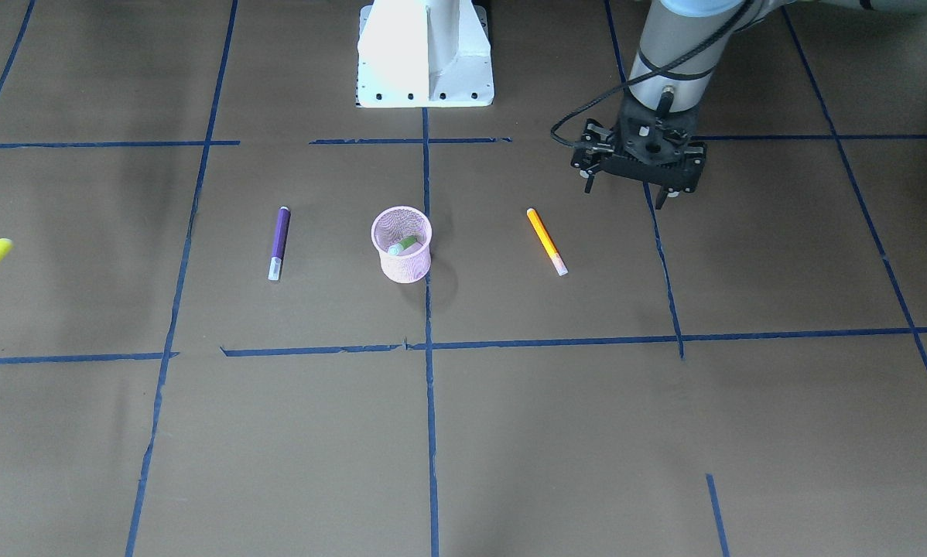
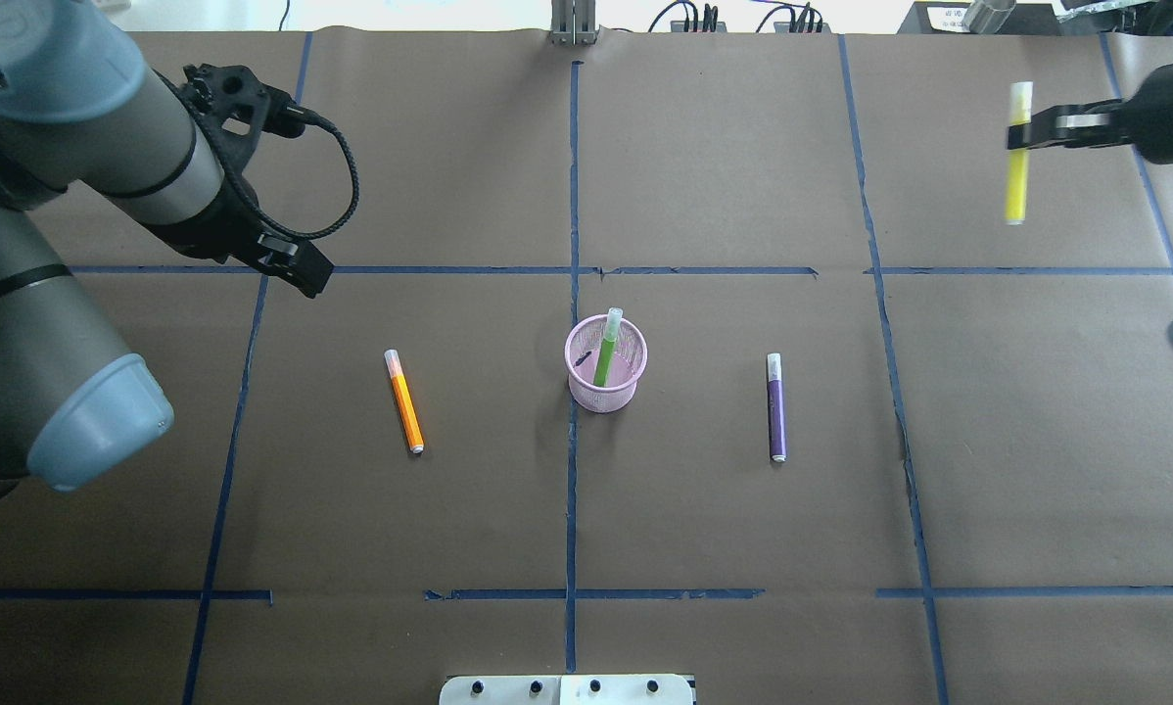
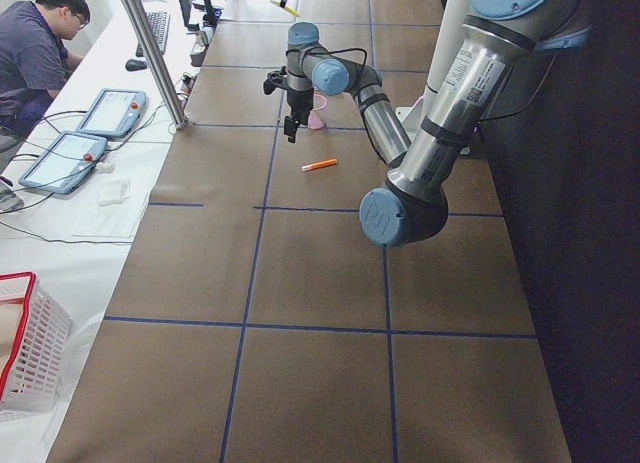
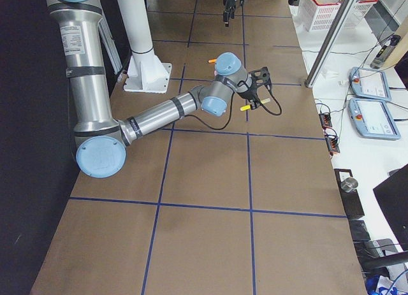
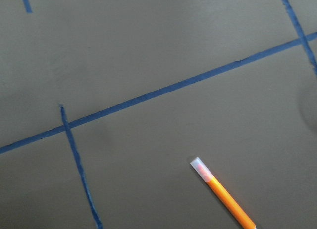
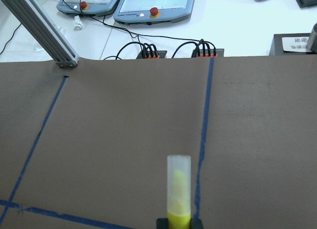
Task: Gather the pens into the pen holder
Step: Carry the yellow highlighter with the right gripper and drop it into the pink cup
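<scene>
The pink mesh pen holder [image 2: 606, 377] stands at the table's middle with the green pen [image 2: 606, 351] leaning inside it. The orange pen [image 2: 403, 401] lies flat on the cup's left in the overhead view and shows in the left wrist view [image 5: 224, 194]. The purple pen [image 2: 776, 407] lies flat on the cup's right. My left gripper [image 1: 624, 193] hangs open and empty above the table, beyond the orange pen [image 1: 547, 241]. My right gripper [image 2: 1022, 132] is shut on a yellow pen [image 2: 1017, 166], held in the air at the far right; the pen also shows in the right wrist view [image 6: 179, 194].
Blue tape lines [image 2: 573, 470] cross the brown table. The robot's white base [image 1: 425, 54] stands at the table's near edge. Cables, control tablets [image 6: 153, 4] and a metal post [image 6: 42, 33] lie beyond the far edge.
</scene>
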Available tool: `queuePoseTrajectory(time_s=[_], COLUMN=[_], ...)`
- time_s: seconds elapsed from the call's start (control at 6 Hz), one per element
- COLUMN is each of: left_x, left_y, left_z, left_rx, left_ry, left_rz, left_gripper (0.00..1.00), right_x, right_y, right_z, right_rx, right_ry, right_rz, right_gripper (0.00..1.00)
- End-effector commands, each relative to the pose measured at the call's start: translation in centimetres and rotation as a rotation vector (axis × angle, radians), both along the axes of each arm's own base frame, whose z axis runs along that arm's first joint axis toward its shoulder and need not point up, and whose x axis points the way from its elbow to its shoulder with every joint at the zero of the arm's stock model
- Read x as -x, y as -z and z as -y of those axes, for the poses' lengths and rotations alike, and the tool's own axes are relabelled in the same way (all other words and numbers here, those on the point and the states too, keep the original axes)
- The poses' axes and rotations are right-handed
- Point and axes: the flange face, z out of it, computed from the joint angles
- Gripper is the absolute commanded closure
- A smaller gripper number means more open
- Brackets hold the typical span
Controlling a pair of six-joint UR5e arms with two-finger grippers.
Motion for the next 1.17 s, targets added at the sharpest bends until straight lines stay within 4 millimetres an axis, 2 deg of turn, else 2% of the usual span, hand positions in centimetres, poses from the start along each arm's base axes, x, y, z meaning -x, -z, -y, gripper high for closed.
queuePoseTrajectory(time_s=[0.0,0.17,0.33,0.5,0.83,1.0], left_x=[1.3,1.1,1.0,0.7,0.2,0.0], left_y=[-0.8,-0.9,-1.1,-1.4,-1.7,-1.6], left_z=[0.4,0.6,0.7,0.8,1.1,1.2], left_rx=[0.02,0.028,0.035,0.044,0.05,0.06], left_ry=[-0.022,-0.018,-0.015,-0.016,-0.016,-0.006], left_rz=[-0.018,-0.016,-0.013,-0.009,-0.007,-0.01], left_gripper=[0.0,0.0,0.0,0.0,0.0,0.0], right_x=[12.2,18.4,23.2,26.4,29.2,29.9], right_y=[6.0,8.8,13.1,15.5,15.8,15.7], right_z=[-2.6,-5.1,-6.9,-9.1,-12.2,-12.8], right_rx=[-0.05,-0.062,-0.031,-0.019,-0.032,-0.037], right_ry=[-0.174,-0.247,-0.302,-0.341,-0.359,-0.361], right_rz=[0.05,0.046,0.04,0.034,0.043,0.038], right_gripper=[1.0,1.0,1.0,1.0,1.0,1.0])
